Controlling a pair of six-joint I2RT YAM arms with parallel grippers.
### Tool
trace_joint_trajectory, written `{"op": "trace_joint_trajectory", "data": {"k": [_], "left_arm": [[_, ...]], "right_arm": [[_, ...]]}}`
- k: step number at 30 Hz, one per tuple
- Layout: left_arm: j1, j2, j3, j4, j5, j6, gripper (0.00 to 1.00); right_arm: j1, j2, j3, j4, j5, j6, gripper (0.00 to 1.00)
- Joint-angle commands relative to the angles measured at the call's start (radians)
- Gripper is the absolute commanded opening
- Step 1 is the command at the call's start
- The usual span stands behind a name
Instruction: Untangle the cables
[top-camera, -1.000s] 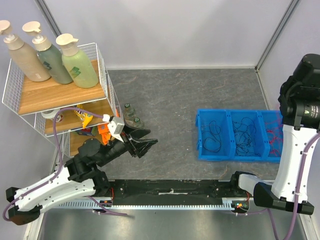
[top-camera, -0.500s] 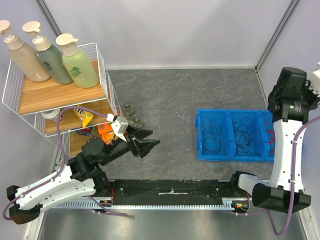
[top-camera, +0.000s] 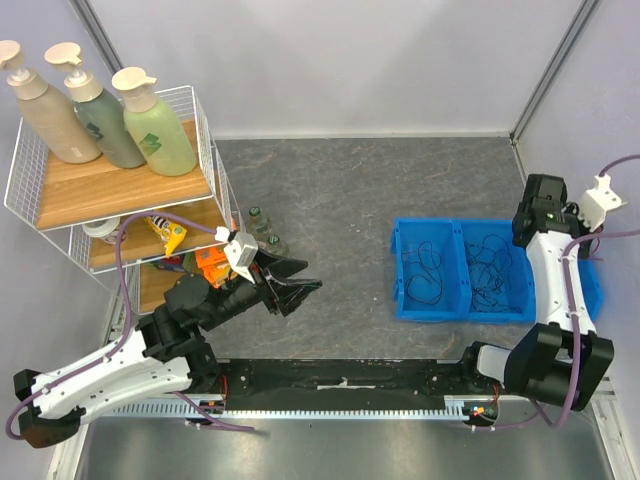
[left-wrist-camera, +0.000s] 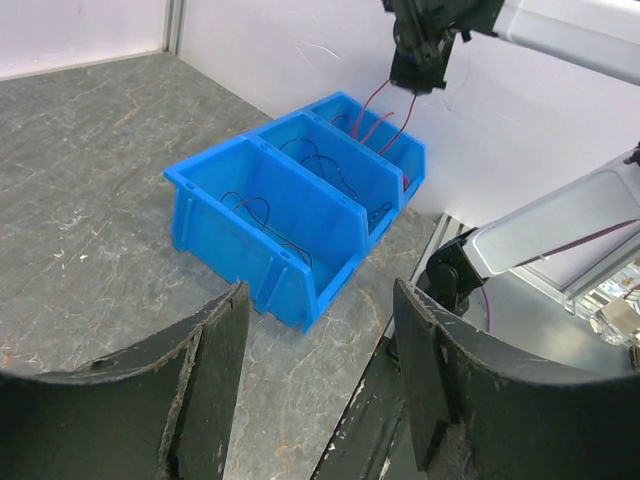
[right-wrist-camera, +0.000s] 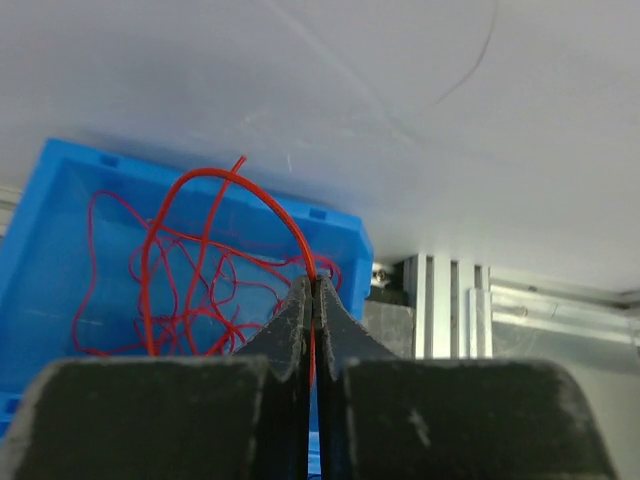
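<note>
A blue bin (top-camera: 460, 310) with three compartments stands at the right of the table. Black cables lie in its left compartment (top-camera: 424, 270) and its middle one (top-camera: 487, 268). Red cables (right-wrist-camera: 190, 290) lie in the right compartment, which my right arm mostly hides in the top view. My right gripper (right-wrist-camera: 314, 285) is shut on a red cable (right-wrist-camera: 215, 180) that loops up from that pile. The left wrist view shows this gripper (left-wrist-camera: 418, 75) above the bin (left-wrist-camera: 290, 270) with red strands (left-wrist-camera: 375, 115) hanging from it. My left gripper (top-camera: 300, 290) is open and empty, high over the table's left side.
A white wire shelf (top-camera: 205, 150) at the left holds three pump bottles (top-camera: 150, 125), with small packets on its lower levels. Small green bottles (top-camera: 262, 232) stand on the table beside it. A wall runs close to the right of the bin. A metal rail (top-camera: 340, 385) runs along the near edge.
My right arm has swung down from high at the right edge to just over the bin's right compartment. The left arm has barely moved.
</note>
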Motion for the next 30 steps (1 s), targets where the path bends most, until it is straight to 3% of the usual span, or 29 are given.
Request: {"op": "trace_joint_trajectory", "data": {"k": [1,7,11,14,15,18,20,23,26,28,30], "left_arm": [[0.003,-0.001,0.002,0.046,0.02,-0.033,0.65],[0.002,-0.021,-0.012,0.048,0.013,-0.038,0.65],[0.003,-0.022,-0.013,0.046,0.015,-0.036,0.65],[0.003,-0.022,-0.015,0.046,0.012,-0.036,0.65],[0.003,-0.022,-0.015,0.046,0.012,-0.035,0.65],[0.002,-0.018,-0.015,0.051,0.01,-0.033,0.65],[0.002,-0.013,-0.018,0.06,0.01,-0.035,0.65],[0.002,-0.005,-0.018,0.067,0.015,-0.041,0.65],[0.002,0.007,-0.02,0.08,0.018,-0.039,0.65],[0.002,0.024,-0.02,0.093,0.023,-0.041,0.65],[0.002,0.038,-0.017,0.106,0.027,-0.044,0.65]], "right_arm": [[-0.055,-0.006,-0.082,0.083,-0.09,0.15,0.0],[-0.142,0.058,-0.188,0.158,-0.273,0.191,0.0],[-0.144,0.111,-0.212,0.183,-0.27,0.181,0.0],[-0.144,0.065,-0.238,0.253,-0.288,0.106,0.0],[-0.144,0.034,-0.249,0.278,-0.297,0.081,0.06],[-0.144,-0.067,-0.269,0.373,-0.372,-0.029,0.47],[-0.142,-0.112,-0.243,0.369,-0.421,-0.065,0.63],[-0.106,-0.141,-0.162,0.303,-0.419,-0.098,0.7],[0.032,-0.156,-0.073,0.258,-0.374,-0.146,0.74],[0.15,-0.153,-0.024,0.278,-0.444,-0.209,0.74],[0.254,-0.117,0.031,0.296,-0.626,-0.273,0.77]]}}
